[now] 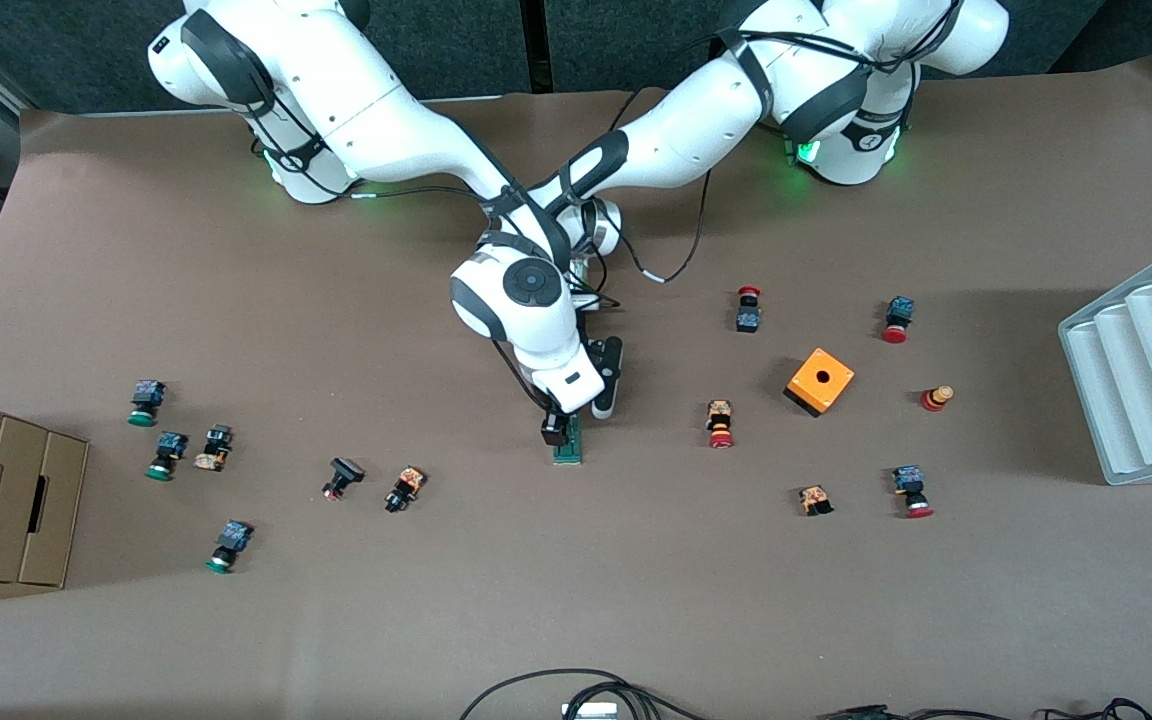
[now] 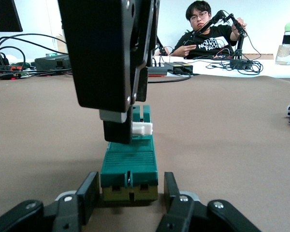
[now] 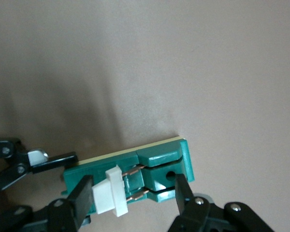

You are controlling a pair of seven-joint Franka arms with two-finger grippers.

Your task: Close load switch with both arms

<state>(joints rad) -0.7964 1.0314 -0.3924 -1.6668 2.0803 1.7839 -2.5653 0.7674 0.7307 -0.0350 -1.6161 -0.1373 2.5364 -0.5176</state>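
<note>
Black cables (image 1: 576, 690) loop along the table edge closest to the front camera, on the brown paper-covered table (image 1: 576, 600). Farther up, at mid-table, lies the load switch (image 1: 568, 443), a small narrow green rectangular block with a white lever piece (image 3: 109, 191) on top; it rests flat on the paper, lengthwise toward the front camera.

Both arms meet over it. From the right arm's base, the white jointed arm reaches down so that the right gripper (image 3: 134, 195) hangs directly above the switch. Its black fingers (image 3: 80, 198) are spread, one on each side of the white lever and the two copper-coloured blades; whether a pad touches the lever I cannot tell.

The left gripper (image 2: 129, 193) sits low at the table, at the end of the switch away from the front camera. Its fingers (image 2: 89, 188) are parted and flank the green block's end closely on both sides, with a sliver of gap showing, so it brackets the block rather than pinching it.

Toward the left arm's end of the table stands an orange box with a round hole (image 1: 820, 381), among scattered red-capped push buttons (image 1: 720, 424). Green-capped push buttons (image 1: 145, 401) lie toward the right arm's end, near a flat cardboard tray (image 1: 1, 503).
</note>
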